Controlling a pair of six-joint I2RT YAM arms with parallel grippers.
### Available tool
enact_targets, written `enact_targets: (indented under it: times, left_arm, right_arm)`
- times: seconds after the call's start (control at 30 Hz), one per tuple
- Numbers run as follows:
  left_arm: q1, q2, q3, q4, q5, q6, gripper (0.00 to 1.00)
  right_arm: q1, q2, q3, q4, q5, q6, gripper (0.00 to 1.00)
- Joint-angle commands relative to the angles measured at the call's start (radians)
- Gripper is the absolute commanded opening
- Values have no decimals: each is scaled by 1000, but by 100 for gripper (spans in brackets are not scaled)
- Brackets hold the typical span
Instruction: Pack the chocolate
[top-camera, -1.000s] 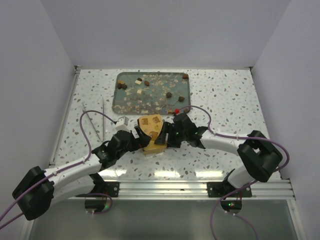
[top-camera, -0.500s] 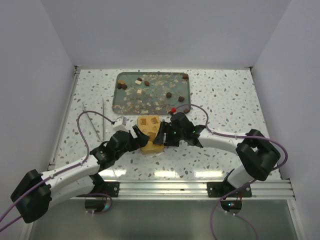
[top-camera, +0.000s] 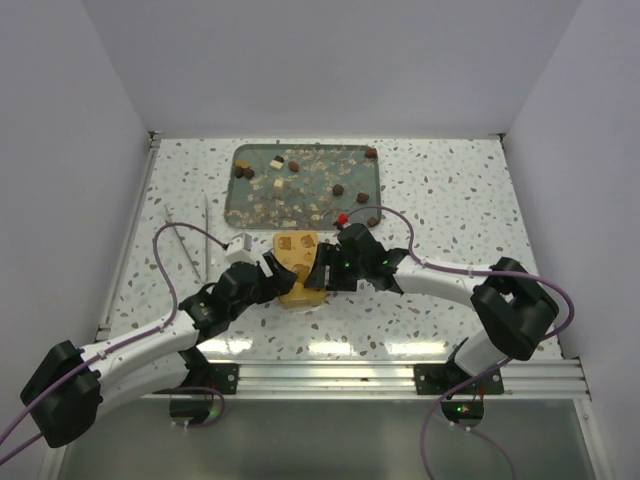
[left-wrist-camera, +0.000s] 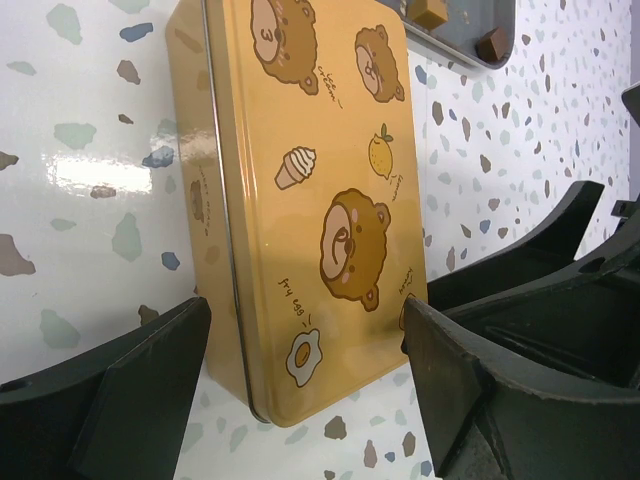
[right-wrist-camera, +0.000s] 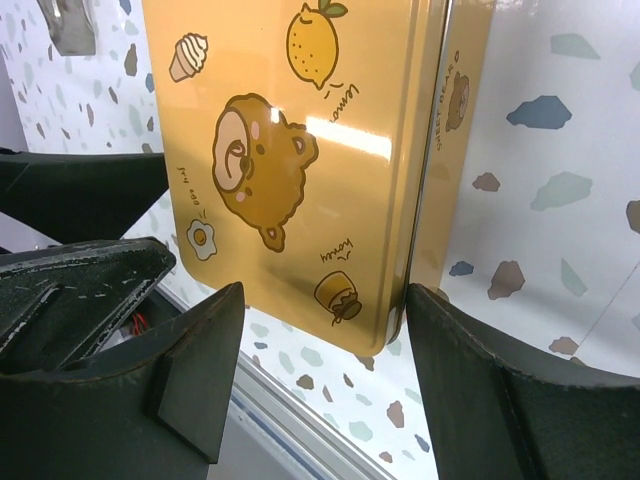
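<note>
Several small dark and cream pieces of chocolate (top-camera: 338, 189) lie scattered over the pale printed pattern on the grey tray (top-camera: 232, 190) at the back; two brown pieces (left-wrist-camera: 492, 45) show in the left wrist view. A gold tin (top-camera: 297, 245) with bear drawings lies shut in front of the tray. My right gripper (top-camera: 322, 268) is shut on the tin (right-wrist-camera: 300, 150) across its near right corner, both fingers against it. My left gripper (top-camera: 283, 283) straddles the tin's (left-wrist-camera: 300, 150) near end, open, its fingers close to both sides.
Two thin white sticks (top-camera: 205, 225) lie on the speckled table to the left of the tray. A metal rail (top-camera: 330, 375) runs along the near edge. White walls close in the back and both sides.
My left gripper's jaws have narrowed around the tin's near end. The right gripper has shifted slightly left and toward the tray. The tin has barely moved.
</note>
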Motion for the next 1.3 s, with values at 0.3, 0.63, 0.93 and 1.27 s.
enact_targets:
  times: [0.3, 0.63, 0.93, 1.27]
  left_arm:
    - [-4, -56, -36, -46, -46, -62, 86]
    - [-5, -14, -33, -82, -49, -92, 85]
    - [-1, 9, -39, -161, -22, -167, 78]
    - [10, 26, -69, -198, 26, -212, 76]
  right_arm:
    - [7, -18, 56, -20, 58, -55, 69]
    - [7, 1, 82, -35, 81, -90, 69]
    - [5, -8, 94, -61, 102, -111, 69]
    - [7, -15, 118, -106, 136, -151, 69]
